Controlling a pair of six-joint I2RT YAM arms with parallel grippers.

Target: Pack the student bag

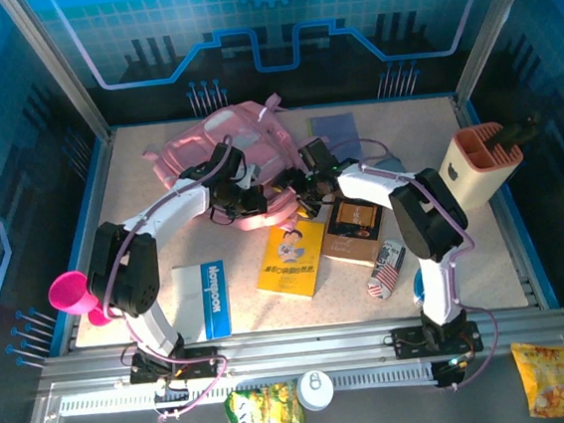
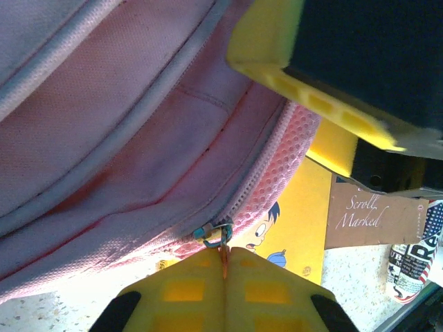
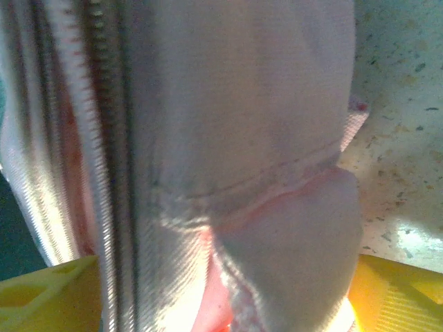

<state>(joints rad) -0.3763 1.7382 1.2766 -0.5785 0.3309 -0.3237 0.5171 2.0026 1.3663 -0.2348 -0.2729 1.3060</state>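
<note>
Left claw (image 2: 223, 259) clamps the zip pull (image 2: 220, 235); student bag (image 2: 104, 138) lies directly ahead. Right claw (image 3: 221, 301) straddles its fabric, jaws apart.

**White links, black joints, yellow jaws**

We see black base plates bolted to the aluminium rail (image 1: 306, 354). From the rail outward, the left arm (image 1: 167, 209) and right arm (image 1: 442, 291) share glossy white links, black joint housings and a looping lilac cable. Farthest from the rail, the jaws are yellow plastic with square recesses.
</note>
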